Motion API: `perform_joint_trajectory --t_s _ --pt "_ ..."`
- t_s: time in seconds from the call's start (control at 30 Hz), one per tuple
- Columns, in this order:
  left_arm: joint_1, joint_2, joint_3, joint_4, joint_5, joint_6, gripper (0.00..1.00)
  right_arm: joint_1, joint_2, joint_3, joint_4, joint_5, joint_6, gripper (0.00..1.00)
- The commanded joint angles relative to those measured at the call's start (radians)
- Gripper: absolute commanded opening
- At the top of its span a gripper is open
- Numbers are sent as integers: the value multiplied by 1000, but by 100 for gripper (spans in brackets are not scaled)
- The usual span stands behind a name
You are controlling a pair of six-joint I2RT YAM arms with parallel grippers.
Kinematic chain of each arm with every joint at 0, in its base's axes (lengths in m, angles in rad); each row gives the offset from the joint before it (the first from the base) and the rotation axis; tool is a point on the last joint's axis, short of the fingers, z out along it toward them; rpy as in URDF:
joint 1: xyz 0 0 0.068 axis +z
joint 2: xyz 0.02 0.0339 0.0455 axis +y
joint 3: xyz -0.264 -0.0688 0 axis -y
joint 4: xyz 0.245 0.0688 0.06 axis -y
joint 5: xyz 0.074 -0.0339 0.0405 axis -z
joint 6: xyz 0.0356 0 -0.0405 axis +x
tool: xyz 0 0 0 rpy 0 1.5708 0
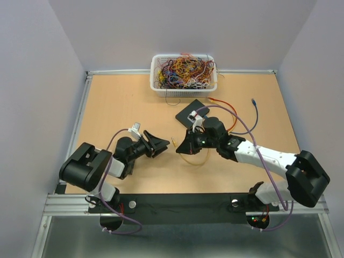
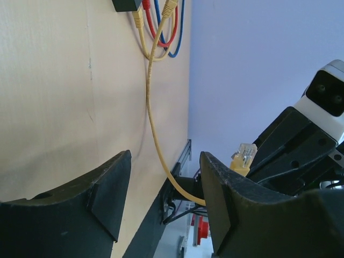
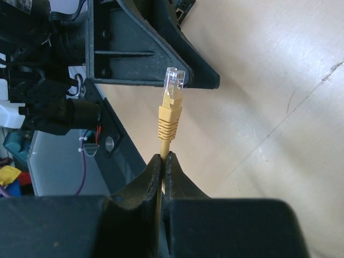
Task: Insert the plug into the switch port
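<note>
My right gripper is shut on a yellow cable just behind its clear-tipped plug, which sticks out past the fingertips above the table. The plug points at my left gripper, which is open and empty a short way to its left. In the left wrist view the plug shows just outside the right finger of my left gripper. The yellow cable loops back to the black switch further back on the table.
A white basket full of tangled wires stands at the back. Red and blue cables trail right of the switch; they also show at the switch in the left wrist view. A black rail runs along the near edge.
</note>
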Motion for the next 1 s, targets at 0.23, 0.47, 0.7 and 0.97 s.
perform_joint_trajectory --t_s 0.23,0.47,0.7,0.97 --pt "-78 -317 53 236 -139 176 64 5 56 1 84 6 32 0" --pt "-113 -527 130 -173 -247 356 64 8 39 -7 122 -31 40 0" --pt "-117 -521 89 -82 -223 349 64 8 -38 -54 283 -141 129 1" --pt "-118 -614 75 -19 -198 346 67 8 -51 -105 654 -388 356 1"
